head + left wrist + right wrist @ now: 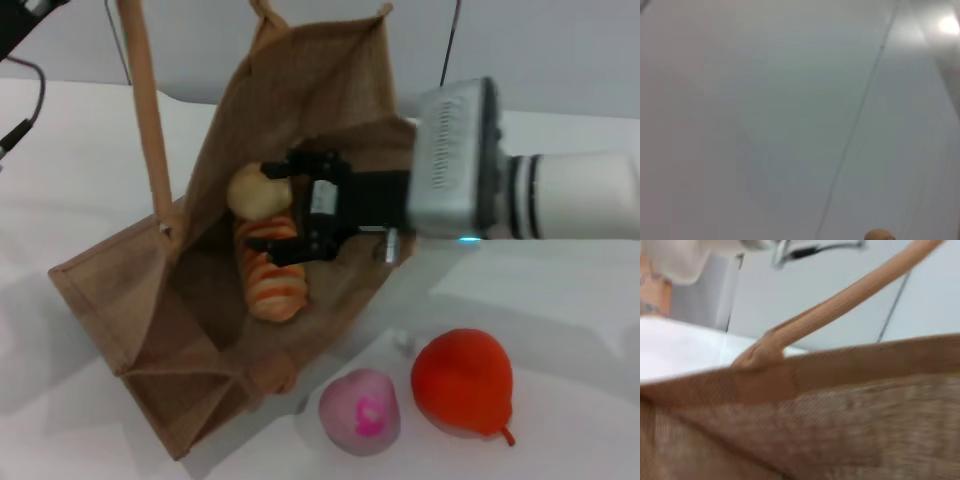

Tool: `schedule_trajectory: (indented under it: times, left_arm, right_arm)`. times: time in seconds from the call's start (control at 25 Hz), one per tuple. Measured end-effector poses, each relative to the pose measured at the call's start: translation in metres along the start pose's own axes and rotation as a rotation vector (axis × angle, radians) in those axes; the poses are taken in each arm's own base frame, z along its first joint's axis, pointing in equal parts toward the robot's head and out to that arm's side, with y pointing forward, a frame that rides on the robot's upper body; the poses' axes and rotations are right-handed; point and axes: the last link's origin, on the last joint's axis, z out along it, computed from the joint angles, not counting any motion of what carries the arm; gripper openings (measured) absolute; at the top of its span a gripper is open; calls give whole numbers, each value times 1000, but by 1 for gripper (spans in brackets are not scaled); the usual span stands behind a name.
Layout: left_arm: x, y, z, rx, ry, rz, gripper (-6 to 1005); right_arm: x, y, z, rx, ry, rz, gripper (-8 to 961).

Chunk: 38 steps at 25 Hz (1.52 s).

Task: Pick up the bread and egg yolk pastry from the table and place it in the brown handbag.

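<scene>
The brown handbag (pixel 200 300) lies open on the white table, and its burlap wall also fills the lower half of the right wrist view (pixel 840 430). The striped bread (pixel 272 275) lies inside it. The pale egg yolk pastry (pixel 255 192) rests in the bag at the bread's far end. My right gripper (pixel 285 210) reaches into the bag's mouth from the right. Its fingers are spread open, with the upper fingertip by the pastry's top and the lower one over the bread. One long handle (pixel 150 120) rises straight up out of the head view. Only a dark bit of the left arm (pixel 25 20) shows at the top left.
A red-orange pear-shaped fruit (pixel 463 383) and a pink ball with a magenta mark (pixel 360 410) sit on the table in front of the bag, right of centre. A black cable (pixel 35 90) hangs at the far left. The left wrist view shows mostly wall, with a tan tip (pixel 879 234).
</scene>
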Motion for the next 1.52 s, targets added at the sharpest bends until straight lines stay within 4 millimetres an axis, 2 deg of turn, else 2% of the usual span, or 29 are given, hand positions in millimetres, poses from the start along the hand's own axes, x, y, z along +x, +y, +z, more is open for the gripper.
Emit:
schedule_trajectory:
  times: [0.08, 0.28, 0.4, 0.56, 0.64, 0.88, 1.08, 1.2, 1.4, 1.52]
  left_arm:
    - [-1, -4, -5, 35, -1, 3, 155]
    - [-11, -15, -9, 127, -23, 7, 181]
    - [-22, -19, -10, 153, -53, 24, 197]
    - [-36, -21, -7, 153, -154, 91, 218]
    - [-46, -21, -5, 157, -201, 134, 228]
    - [-83, -23, -7, 199, -294, 305, 260]
    - [-97, -14, -12, 233, -203, 428, 286]
    - [-96, -6, -19, 257, -108, 487, 499]
    - [-86, -3, -41, 381, 50, 493, 734]
    - [-80, 0, -53, 422, 119, 493, 807]
  right_arm:
    - [2, -3, -7, 6, -15, 26, 891]
    - [26, -20, -85, 96, -87, 188, 890]
    - [36, -22, -124, 183, -135, 224, 889]
    - [43, -19, -169, 320, -226, 233, 888]
    - [43, -17, -183, 358, -263, 226, 886]
    - [42, -17, -202, 455, -339, 208, 884]
    - [46, -14, -211, 532, -371, 191, 884]
    - [51, -10, -219, 626, -413, 175, 884]
    - [69, 7, -232, 836, -459, 140, 884]
    - [75, 17, -236, 930, -476, 120, 884]
